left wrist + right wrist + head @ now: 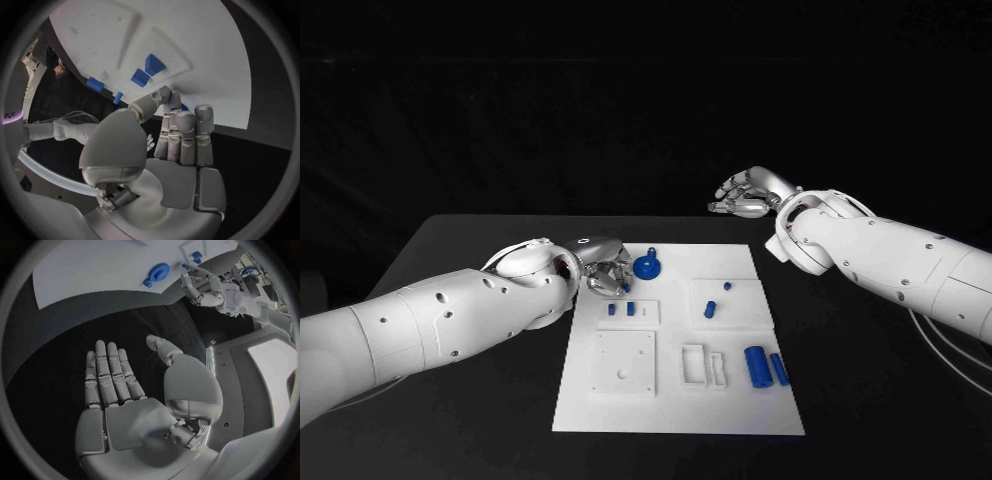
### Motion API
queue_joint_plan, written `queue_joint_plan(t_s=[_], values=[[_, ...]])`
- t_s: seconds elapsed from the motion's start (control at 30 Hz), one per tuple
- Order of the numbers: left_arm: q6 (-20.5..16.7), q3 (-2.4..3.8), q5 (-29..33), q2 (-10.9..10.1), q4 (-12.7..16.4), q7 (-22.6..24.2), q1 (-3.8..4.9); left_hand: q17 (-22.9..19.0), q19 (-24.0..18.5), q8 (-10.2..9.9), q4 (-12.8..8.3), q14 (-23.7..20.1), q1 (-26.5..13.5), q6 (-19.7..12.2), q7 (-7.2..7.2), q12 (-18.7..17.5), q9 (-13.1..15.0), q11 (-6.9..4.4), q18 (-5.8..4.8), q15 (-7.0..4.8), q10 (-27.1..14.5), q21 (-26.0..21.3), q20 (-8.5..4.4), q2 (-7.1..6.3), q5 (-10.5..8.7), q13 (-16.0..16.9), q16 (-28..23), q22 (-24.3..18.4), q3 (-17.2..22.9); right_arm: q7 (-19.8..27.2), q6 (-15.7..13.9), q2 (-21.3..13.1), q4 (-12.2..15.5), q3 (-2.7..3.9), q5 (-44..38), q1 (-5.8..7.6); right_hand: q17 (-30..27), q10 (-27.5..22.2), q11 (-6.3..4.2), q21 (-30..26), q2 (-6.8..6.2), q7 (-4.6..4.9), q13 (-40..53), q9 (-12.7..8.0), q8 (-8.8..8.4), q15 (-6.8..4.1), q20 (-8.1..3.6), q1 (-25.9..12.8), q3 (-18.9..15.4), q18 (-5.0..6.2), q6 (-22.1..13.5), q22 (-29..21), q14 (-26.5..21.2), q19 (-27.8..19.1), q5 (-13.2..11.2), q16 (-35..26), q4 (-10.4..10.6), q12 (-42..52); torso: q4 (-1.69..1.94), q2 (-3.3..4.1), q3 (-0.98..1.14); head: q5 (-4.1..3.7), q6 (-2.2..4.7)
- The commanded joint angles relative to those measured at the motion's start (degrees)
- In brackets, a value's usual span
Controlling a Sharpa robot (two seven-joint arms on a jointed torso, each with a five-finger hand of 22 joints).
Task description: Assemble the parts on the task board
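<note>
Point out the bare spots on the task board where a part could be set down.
On the task board, the far right corner beyond the raised square is bare, and so is the near strip below the recessed plate. It is crowded at the far left corner, where the left hand sits beside the round blue part.

A black table (pixel 473 235) carries everything here — its dull, dark top spreads beneath and around the fingers on both sides. In the right wrist view the same table (pixel 94 315) shows as a broad dark band just beyond the fingertips. In the left wrist view a strip of it (pixel 262 120) lies beside the fingers — bare and matt. Past its far edge there is only darkness.
</note>
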Motion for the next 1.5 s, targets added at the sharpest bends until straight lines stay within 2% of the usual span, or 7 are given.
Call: queue_joint_plan(t_s=[0.03,0.17,0.37,0.7,1.23,1.3,1.5], values=[[0.59,-0.41,-3.71,0.21,0.19,-0.40,-0.51,-0.07,-0.10,0.00,0.01,0.33,-0.07,0.53,0.11,-0.27,0.02,-0.07,4.42,-0.06,0.35,0.40,-0.96,0.37,0.01,0.04,0.22,0.83,0.32,0.53,0.58,-0.02,0.04,0.01,-0.11,-0.04,-0.06,-0.01,0.23,-0.30,-0.01,1.14,-0.10,-0.06,0.22,0.03,0.26,-0.22,-0.13,0.94,-0.39,0.06,-0.46,-0.19,0.28,-0.20,0.16,0.38,0.03,-0.02,0.03,-0.07,0.02],[0.46,-0.42,-3.12,0.05,0.33,-0.11,-0.51,-0.15,-0.29,-0.58,-0.02,0.07,-0.03,-0.22,0.40,-0.57,-0.18,0.02,4.32,0.02,0.22,0.33,-0.97,-0.36,-0.48,-0.01,0.08,0.80,0.38,0.53,0.57,-0.09,0.04,0.01,-0.11,-0.04,-0.06,-0.02,0.23,-0.31,-0.01,1.14,-0.10,-0.06,0.22,0.03,0.27,-0.22,-0.14,0.95,-0.39,0.07,-0.46,-0.18,0.28,-0.20,0.16,0.38,0.05,-0.02,0.01,-0.15,0.20],[-0.42,-0.42,-2.30,-0.23,0.40,0.04,-0.52,-0.31,-0.47,-3.47,-0.29,-0.13,0.73,-5.13,2.24,-0.95,-1.44,0.07,4.10,0.08,0.46,0.22,-0.98,-2.30,-1.84,0.01,-0.10,0.73,0.48,0.52,0.56,-0.13,0.05,0.01,-0.11,-0.05,-0.07,-0.02,0.23,-0.32,-0.03,1.14,-0.11,-0.07,0.22,0.03,0.27,-0.22,-0.15,0.95,-0.40,0.08,-0.46,-0.19,0.28,-0.20,0.16,0.39,0.08,-0.06,-0.01,-0.20,0.23],[-1.94,-0.41,-1.59,-0.74,0.59,0.10,-0.55,-0.61,-0.85,-5.69,0.66,-0.76,-0.85,-9.72,2.06,-1.83,-2.63,0.43,3.90,0.43,-0.03,-0.08,-0.76,-5.87,-2.49,-0.14,-0.59,0.61,-1.24,0.54,0.51,-0.29,0.12,0.01,-0.11,-0.08,-0.07,-0.03,0.23,-0.35,-0.06,1.14,-0.12,-0.08,0.22,0.04,0.27,-0.21,-0.17,0.96,-0.41,0.10,-0.48,-0.19,0.28,-0.20,0.15,0.39,0.04,-0.02,-0.04,-0.28,0.20],[-2.13,-0.34,-1.15,-1.65,0.21,-0.31,-0.58,-0.87,-0.94,-6.46,1.27,-0.95,-0.30,-12.25,1.82,-2.62,-2.96,0.67,4.08,0.66,-0.65,-0.35,-0.62,-7.00,-2.47,-0.27,-0.94,0.48,-1.93,0.77,0.99,-1.78,1.77,0.01,0.21,-0.42,-0.10,-0.08,0.24,-0.46,-0.14,1.11,-0.17,-0.11,0.30,0.04,0.29,0.36,-0.23,1.03,-0.40,0.28,-0.51,-0.20,0.13,-0.19,-0.43,0.43,0.05,-0.01,-0.04,-0.38,0.20],[-2.37,-0.33,-0.85,-1.88,0.09,-0.23,-0.58,-0.90,-1.01,-6.32,1.32,-1.03,-0.13,-12.15,2.03,-2.79,-2.90,0.77,4.09,0.75,-0.89,-0.42,-0.55,-7.00,-2.46,-0.32,-0.99,0.47,-1.92,0.90,1.66,-2.42,2.66,0.01,0.64,-0.66,-0.11,-0.08,0.24,-0.55,0.07,1.11,-0.20,-0.13,0.39,0.05,0.35,1.32,-0.44,1.07,-0.36,0.49,-0.51,-0.16,-0.72,-0.15,-1.77,0.50,0.02,-0.03,-0.01,-0.40,0.24],[-4.11,-0.23,5.73,-3.41,-0.27,1.44,-0.57,-0.97,-1.25,-4.69,0.98,-1.25,1.75,-9.77,3.46,-3.08,-2.28,1.01,4.22,0.99,-1.25,-0.59,-0.30,-5.92,-2.29,-0.37,-1.08,0.48,-0.93,1.68,5.84,-4.87,6.17,0.01,-1.13,-1.52,0.33,1.53,-0.16,-0.09,1.13,0.60,-0.08,-0.09,1.24,-0.85,0.42,7.10,1.30,2.03,1.01,1.13,1.71,2.26,-5.01,1.14,-9.82,1.48,0.05,-0.04,-0.03,-1.41,0.38]])
